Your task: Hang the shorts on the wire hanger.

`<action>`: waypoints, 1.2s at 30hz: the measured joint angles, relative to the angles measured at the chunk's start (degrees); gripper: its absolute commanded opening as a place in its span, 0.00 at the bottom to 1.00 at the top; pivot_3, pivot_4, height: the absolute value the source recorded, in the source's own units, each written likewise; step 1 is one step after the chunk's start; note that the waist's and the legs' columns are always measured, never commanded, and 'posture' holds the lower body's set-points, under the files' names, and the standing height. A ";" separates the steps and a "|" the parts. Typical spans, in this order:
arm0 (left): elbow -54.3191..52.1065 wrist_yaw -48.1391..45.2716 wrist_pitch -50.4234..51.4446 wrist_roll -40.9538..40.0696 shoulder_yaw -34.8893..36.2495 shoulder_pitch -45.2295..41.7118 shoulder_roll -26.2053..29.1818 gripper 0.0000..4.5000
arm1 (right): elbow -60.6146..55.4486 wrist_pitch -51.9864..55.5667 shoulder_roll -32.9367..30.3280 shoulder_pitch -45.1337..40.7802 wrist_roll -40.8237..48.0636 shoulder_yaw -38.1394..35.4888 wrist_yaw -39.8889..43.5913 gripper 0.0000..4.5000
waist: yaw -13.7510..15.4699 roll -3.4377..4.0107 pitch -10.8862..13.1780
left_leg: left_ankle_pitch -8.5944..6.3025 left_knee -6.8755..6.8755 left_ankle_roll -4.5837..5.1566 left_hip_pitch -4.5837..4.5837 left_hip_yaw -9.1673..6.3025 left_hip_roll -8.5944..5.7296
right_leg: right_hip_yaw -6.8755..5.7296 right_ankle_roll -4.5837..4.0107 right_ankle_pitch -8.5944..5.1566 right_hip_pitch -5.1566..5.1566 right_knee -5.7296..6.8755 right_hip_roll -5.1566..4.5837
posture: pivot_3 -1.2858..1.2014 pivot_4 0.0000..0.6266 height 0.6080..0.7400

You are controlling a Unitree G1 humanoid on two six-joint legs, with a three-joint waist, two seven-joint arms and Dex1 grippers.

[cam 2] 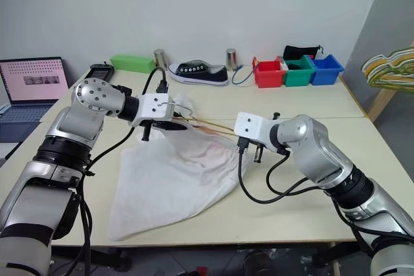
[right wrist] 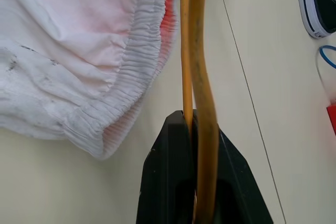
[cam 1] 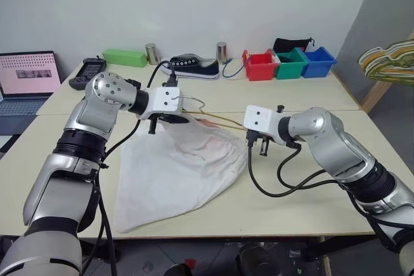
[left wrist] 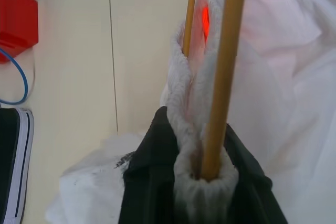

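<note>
One pair of white shorts lies spread on the pale counter, its upper edge lifted off the surface. One thin yellowish wire hanger runs between the robot's two arms, just above the counter.

The left end effector is closed tight. In the left wrist view its black fingers pinch the gathered waistband of the shorts, with a hanger wire passing through the bunched fabric.

The right end effector is also fully closed. In the right wrist view its black fingers clamp two yellow wires of the hanger together, with the waistband lying near but apart from them.

Along the far edge of the counter stand three small bins, one red, one green and one blue. There are also two metal cans, one black shoe, one green box and one laptop.
</note>
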 measured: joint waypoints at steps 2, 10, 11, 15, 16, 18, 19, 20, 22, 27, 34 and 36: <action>0.60 0.01 -0.30 0.31 0.00 -0.51 -0.01 0.00 | -0.45 0.36 -0.02 -0.09 0.00 0.00 0.06 0.00 | -0.06 0.00 0.00 | 0.01 0.01 0.00 0.00 -0.02 0.00 | -0.01 0.00 0.00 0.00 0.04 0.00 | 0.39 0.02 1.00; 2.14 0.48 0.23 -0.79 0.66 -1.85 -1.19 0.31 | -0.66 1.33 -0.40 -1.09 0.01 -0.01 0.11 0.00 | -0.60 0.00 0.00 | 0.04 0.06 0.04 0.02 -0.04 0.00 | -0.01 0.07 -0.04 -0.02 0.20 -0.02 | 0.40 0.02 1.00; 2.07 0.18 0.71 -0.97 0.71 -1.94 -1.19 0.38 | -0.66 1.33 -0.39 -1.09 0.02 -0.01 0.11 0.00 | -0.62 0.00 0.00 | 0.05 0.06 0.04 0.02 -0.05 0.00 | -0.01 0.07 -0.04 -0.03 0.22 -0.01 | 0.40 0.02 1.00; 0.19 -3.22 5.48 -3.18 0.89 -2.24 -0.63 0.56 | -0.63 0.92 -0.42 -1.10 0.02 -0.01 0.11 0.00 | -0.83 0.00 0.00 | 0.06 0.08 0.04 0.04 -0.03 0.01 | 0.02 0.07 -0.04 -0.12 0.44 -0.01 | 0.40 0.02 1.00; -0.11 -3.77 6.43 -3.34 0.92 -2.41 -0.23 0.60 | -0.61 0.67 -0.42 -1.10 0.02 -0.01 0.11 0.00 | -0.83 0.00 0.00 | 0.07 0.08 0.04 0.04 -0.03 0.01 | 0.03 0.07 -0.04 -0.16 0.53 -0.01 | 0.40 0.02 1.00; -0.05 -4.49 7.52 -3.36 1.00 -2.91 1.04 0.70 | -0.46 -0.10 -0.46 -1.11 0.02 -0.01 0.11 0.00 | -0.86 0.00 0.00 | 0.09 0.08 0.07 0.04 -0.07 0.00 | 0.03 0.07 -0.05 -0.22 0.61 0.01 | 0.40 0.02 1.00; 0.07 -4.65 7.71 -3.34 1.10 -3.19 1.78 0.75 | -0.28 -0.35 -0.49 -1.11 0.01 -0.01 0.12 0.00 | -0.87 0.00 0.00 | 0.10 0.08 0.08 0.04 -0.09 0.01 | 0.03 0.09 -0.06 -0.23 0.63 0.01 | 0.40 0.02 1.00; 0.21 -4.86 7.74 -3.33 1.48 -3.36 2.41 0.80 | -0.08 -0.55 -0.51 -1.11 0.01 -0.01 0.12 0.00 | -0.87 0.00 0.00 | 0.12 0.08 0.10 0.05 -0.11 0.01 | 0.04 0.09 -0.06 -0.23 0.64 0.01 | 0.40 0.02 1.00; 0.66 -5.42 7.77 -3.33 2.09 -3.47 3.54 0.91 | 0.50 -1.05 -0.60 -1.11 0.01 -0.01 0.12 0.00 | -0.83 0.00 0.00 | 0.15 0.08 0.12 0.06 -0.17 0.01 | 0.03 0.10 -0.06 -0.22 0.66 0.01 | 0.40 0.02 1.00; 1.84 -5.34 7.30 -3.22 2.56 -3.46 3.81 0.99 | 1.09 -1.77 -0.59 -1.12 0.01 -0.01 0.12 0.00 | -0.58 0.00 0.00 | 0.19 0.08 0.14 0.06 -0.24 0.01 | 0.03 0.12 -0.07 -0.20 0.66 -0.03 | 0.40 0.02 1.00; 3.34 -2.01 1.98 -1.71 2.07 -2.76 2.08 0.99 | 0.43 -1.21 0.53 -2.21 0.13 -0.22 0.37 0.00 | -0.72 0.00 0.00 | 0.19 0.08 0.14 0.06 -0.24 0.01 | 0.03 0.09 -0.06 -0.20 0.66 -0.03 | 0.40 0.02 1.00; 4.37 -1.78 1.19 -1.48 1.92 -2.30 1.84 0.99 | 0.08 -0.62 0.59 -2.29 0.13 -0.32 0.47 0.00 | -0.76 0.00 0.00 | 0.19 0.08 0.14 0.06 -0.24 0.00 | 0.03 0.09 -0.06 -0.22 0.67 -0.03 | 0.40 0.02 1.00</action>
